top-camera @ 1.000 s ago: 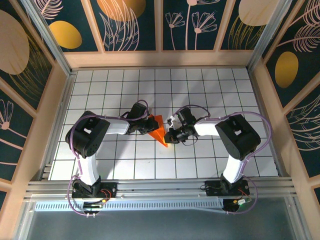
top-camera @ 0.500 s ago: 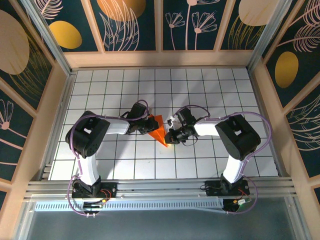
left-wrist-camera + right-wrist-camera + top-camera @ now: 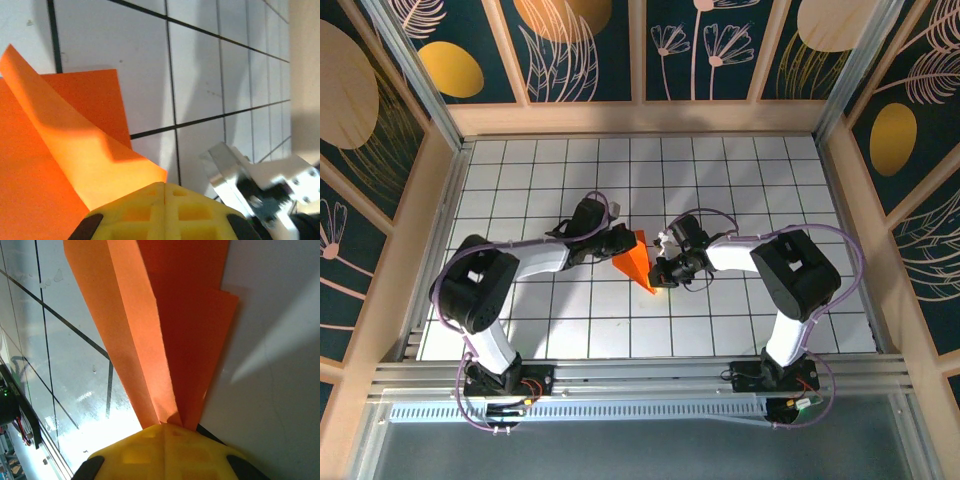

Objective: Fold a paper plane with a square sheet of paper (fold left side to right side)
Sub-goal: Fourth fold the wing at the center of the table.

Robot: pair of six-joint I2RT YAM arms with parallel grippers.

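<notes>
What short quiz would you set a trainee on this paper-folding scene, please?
1. True or false: the right end effector is shut on the narrow end of the orange paper.
2. Multiple choice: the paper lies on A) a white gridded tabletop, B) a green cloth, C) a metal tray.
3. Fill in: the left end effector is ____ on an edge of the paper.

Key: 1 true; 2 A; 3 shut.
</notes>
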